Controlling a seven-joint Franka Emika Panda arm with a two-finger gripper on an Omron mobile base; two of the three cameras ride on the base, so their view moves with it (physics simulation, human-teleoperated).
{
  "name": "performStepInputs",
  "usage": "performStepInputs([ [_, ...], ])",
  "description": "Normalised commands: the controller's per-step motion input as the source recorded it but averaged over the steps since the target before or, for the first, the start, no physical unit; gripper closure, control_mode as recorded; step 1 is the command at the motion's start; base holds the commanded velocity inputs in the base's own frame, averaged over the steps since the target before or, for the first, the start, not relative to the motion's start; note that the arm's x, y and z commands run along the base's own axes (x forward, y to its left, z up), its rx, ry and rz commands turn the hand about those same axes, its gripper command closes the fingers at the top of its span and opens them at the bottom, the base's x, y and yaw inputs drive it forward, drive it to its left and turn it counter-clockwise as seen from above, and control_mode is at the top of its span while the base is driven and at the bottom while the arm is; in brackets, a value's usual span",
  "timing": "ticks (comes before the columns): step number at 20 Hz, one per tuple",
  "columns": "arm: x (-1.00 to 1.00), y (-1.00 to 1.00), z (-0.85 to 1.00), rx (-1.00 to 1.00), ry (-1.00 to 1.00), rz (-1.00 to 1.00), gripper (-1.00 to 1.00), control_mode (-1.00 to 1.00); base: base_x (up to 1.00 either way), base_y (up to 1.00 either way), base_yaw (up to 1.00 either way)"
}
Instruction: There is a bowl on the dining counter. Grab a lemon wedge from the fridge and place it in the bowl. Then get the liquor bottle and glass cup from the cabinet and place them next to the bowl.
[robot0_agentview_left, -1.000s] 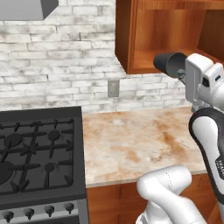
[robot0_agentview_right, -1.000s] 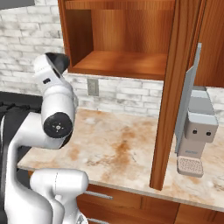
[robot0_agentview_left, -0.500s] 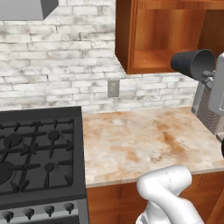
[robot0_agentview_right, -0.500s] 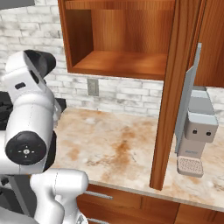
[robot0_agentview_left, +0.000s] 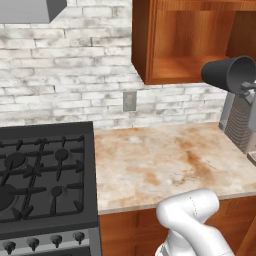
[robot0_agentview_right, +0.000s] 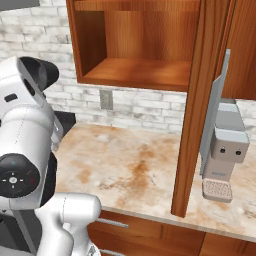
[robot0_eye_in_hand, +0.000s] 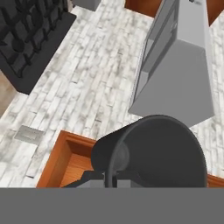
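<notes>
The glass cup (robot0_agentview_left: 229, 74) is a dark grey tumbler held in the air on its side, mouth to the right, just below the open cabinet (robot0_agentview_left: 190, 60) at the right edge of the left base view. My gripper (robot0_eye_in_hand: 113, 177) is shut on the cup's rim. In the hand view the cup (robot0_eye_in_hand: 153, 153) lies right in front of the fingers with its open mouth toward the camera. The cabinet shelf (robot0_agentview_right: 140, 70) is bare. The bowl, lemon wedge, liquor bottle and fridge are out of view.
A grey coffee machine (robot0_agentview_right: 225, 145) stands on the marble counter (robot0_agentview_left: 160, 160) at the right, behind the open cabinet door (robot0_agentview_right: 200, 100). A black gas stove (robot0_agentview_left: 45, 175) sits to the left. The range hood (robot0_eye_in_hand: 179, 74) hangs over the stove against the brick wall.
The arm has swung right and back from the cabinet with the cup in its grip. In the left base view the cup has gone from centre-right to the right edge.
</notes>
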Motion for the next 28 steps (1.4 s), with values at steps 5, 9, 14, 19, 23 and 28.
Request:
performStepInputs([
  [5, -0.13, 0.09, -0.05, 0.00, 0.00, 0.00, 1.00, -1.00, 0.00, 0.00, 0.00],
  [9, 0.00, 0.00, 0.00, 0.00, 0.00, 0.00, 1.00, 1.00, -0.36, 0.53, 0.15],
  [14, 0.00, 0.00, 0.00, 0.00, 0.00, 0.00, 1.00, 1.00, -0.42, 0.75, 0.41],
  [19, 0.00, 0.00, 0.00, 0.00, 0.00, 0.00, 1.00, 1.00, -0.45, 0.73, 0.56],
  [23, 0.00, 0.00, 0.00, 0.00, 0.00, 0.00, 1.00, 1.00, -0.45, 0.70, 0.58],
  [28, 0.00, 0.00, 0.00, 0.00, 0.00, 0.00, 1.00, 1.00, -0.41, 0.67, 0.63],
])
